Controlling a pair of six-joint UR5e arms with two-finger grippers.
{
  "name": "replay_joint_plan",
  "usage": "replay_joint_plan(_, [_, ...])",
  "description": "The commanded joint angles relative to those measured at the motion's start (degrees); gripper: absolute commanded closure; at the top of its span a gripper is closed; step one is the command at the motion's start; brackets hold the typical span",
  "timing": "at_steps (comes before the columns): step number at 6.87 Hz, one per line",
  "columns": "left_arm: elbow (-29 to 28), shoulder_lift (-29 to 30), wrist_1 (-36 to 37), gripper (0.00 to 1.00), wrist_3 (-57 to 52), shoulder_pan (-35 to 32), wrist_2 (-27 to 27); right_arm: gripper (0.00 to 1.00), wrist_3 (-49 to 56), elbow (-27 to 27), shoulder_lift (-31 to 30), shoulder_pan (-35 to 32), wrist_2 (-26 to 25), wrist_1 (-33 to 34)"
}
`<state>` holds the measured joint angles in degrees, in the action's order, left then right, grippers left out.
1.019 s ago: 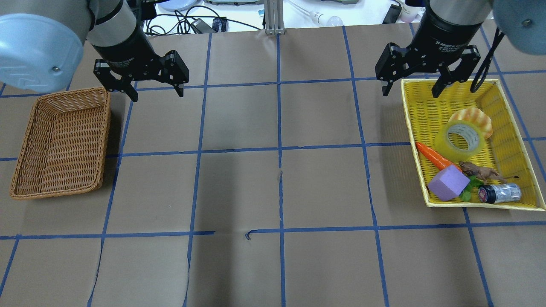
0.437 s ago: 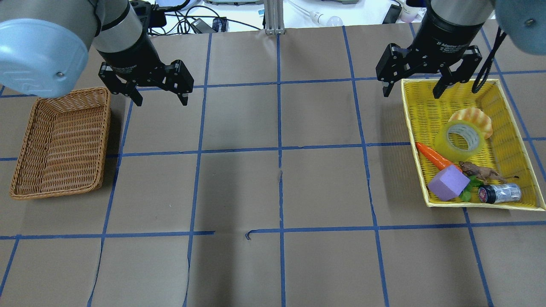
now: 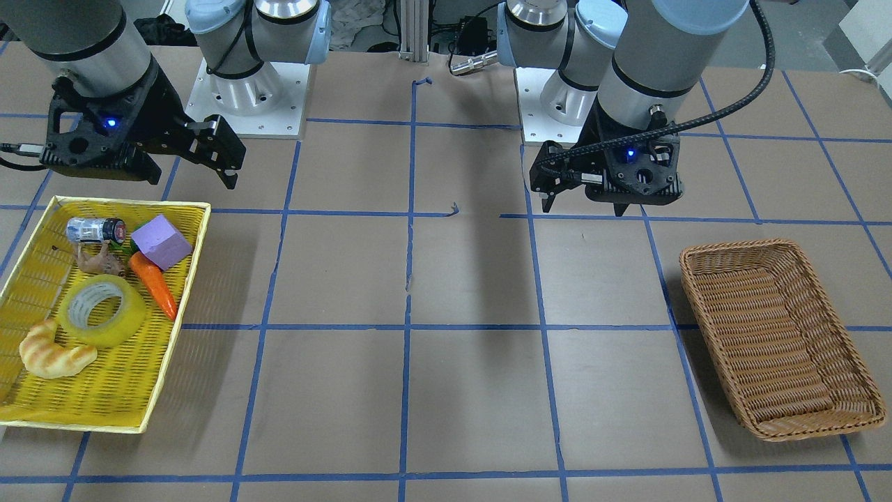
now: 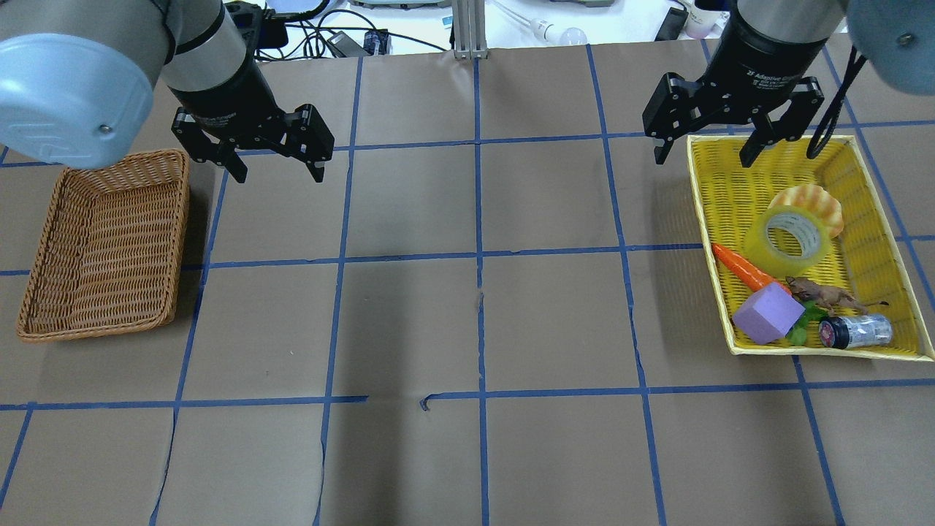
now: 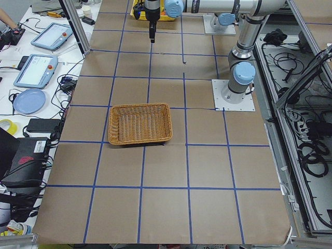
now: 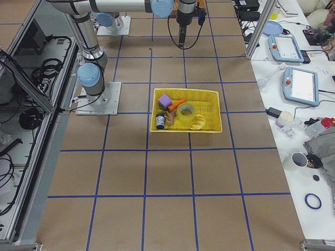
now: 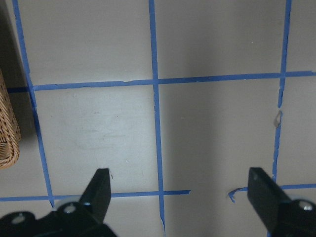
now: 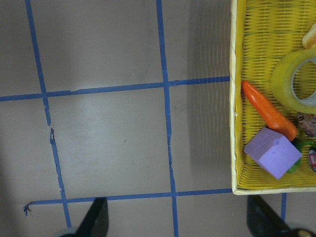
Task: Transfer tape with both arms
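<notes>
The tape (image 4: 760, 247), a translucent yellow ring with a pale core, lies in the yellow basket (image 4: 703, 219) at the right, leaning against a croissant (image 4: 817, 200). It also shows in the front view (image 3: 127, 323) and at the right wrist view's edge (image 8: 289, 81). My right gripper (image 4: 703, 161) is open and empty, hovering above bare table just left of the yellow basket, apart from the tape. My left gripper (image 4: 279, 175) is open and empty above bare table, just right of the wicker basket (image 4: 182, 219).
The yellow basket also holds a carrot (image 4: 741, 267), a purple block (image 4: 767, 313), a brown toy animal (image 4: 822, 294) and a small jar (image 4: 855, 331). The wicker basket (image 3: 773, 335) holds nothing. Blue tape lines grid the brown table.
My left gripper has barely moved. My right gripper has barely moved. Both stay open. The tape has not moved.
</notes>
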<state>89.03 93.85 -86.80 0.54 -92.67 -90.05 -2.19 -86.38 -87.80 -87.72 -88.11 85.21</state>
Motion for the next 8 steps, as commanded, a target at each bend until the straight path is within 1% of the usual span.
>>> replay_joint_plan(1, [0.0,0.19,0.14,0.0,-0.01,0.03,0.05,0.0,-0.62,0.33,-0.09,0.0,-0.39,0.04])
replay_joint_plan(7, [0.0,0.1,0.5,0.0,-0.01,0.12,0.14,0.0,-0.71,-0.02,-0.09,0.0,0.57,-0.48])
replay_joint_plan(8, [-0.08,-0.07,0.58,0.0,-0.01,0.21,1.1,0.0,-0.8,-0.02,0.08,0.0,0.23,-0.57])
